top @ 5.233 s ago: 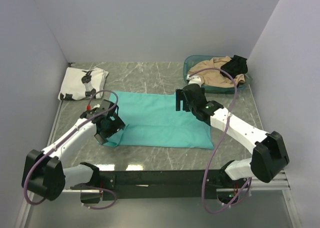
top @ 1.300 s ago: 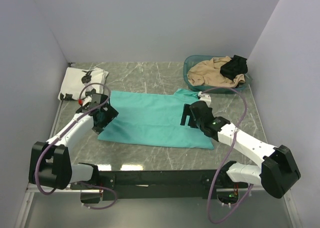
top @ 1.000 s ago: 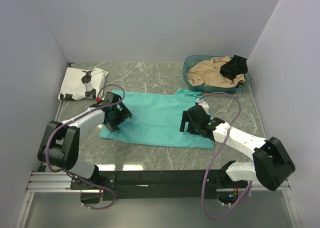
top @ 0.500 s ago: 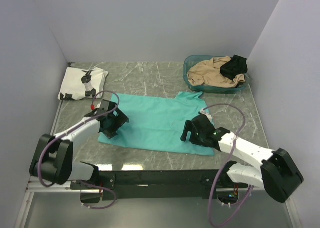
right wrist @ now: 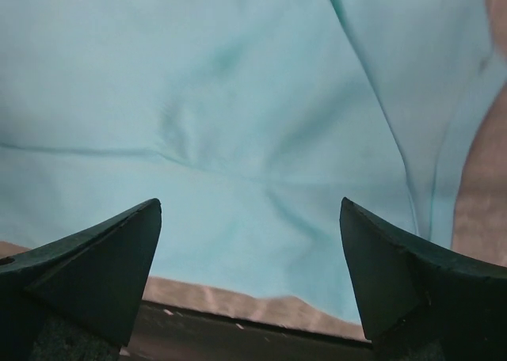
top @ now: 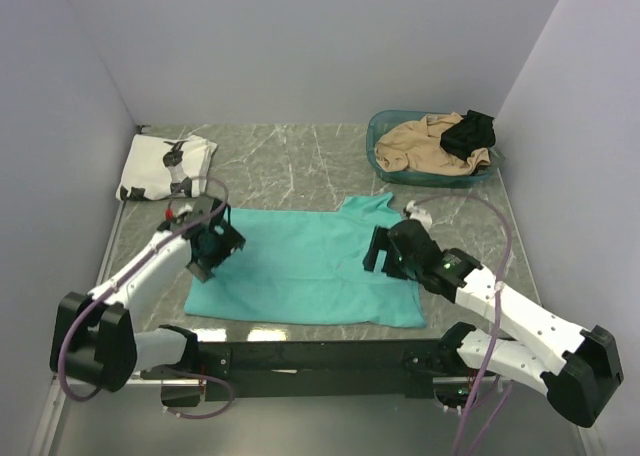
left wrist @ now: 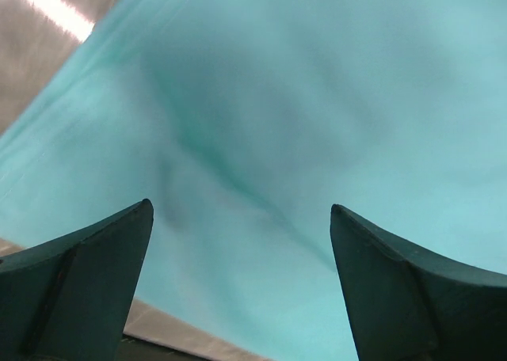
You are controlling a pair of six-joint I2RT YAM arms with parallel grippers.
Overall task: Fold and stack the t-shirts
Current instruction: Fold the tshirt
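Note:
The teal t-shirt (top: pixel 300 271) lies spread flat across the middle of the table, one sleeve (top: pixel 368 205) poking out at its far right corner. The white t-shirt with black figures (top: pixel 165 166) sits folded at the far left. My left gripper (top: pixel 207 248) hovers open over the teal shirt's left edge. My right gripper (top: pixel 380 252) hovers open over its right part. Teal cloth (left wrist: pixel 301 100) fills the left wrist view, with nothing between the spread fingers of that gripper (left wrist: pixel 239 205). The right wrist view shows my gripper (right wrist: pixel 250 200) open and empty above the shirt.
A teal basket (top: pixel 383 136) at the far right holds a tan garment (top: pixel 425 144) and a small black garment (top: pixel 470 133). Grey walls close in the left, back and right. The arms' black base rail (top: pixel 320 358) runs along the near edge.
The teal t-shirt now lies nearer the front edge than a second ago. Both arms have drawn back toward the near side. Both grippers stay open.

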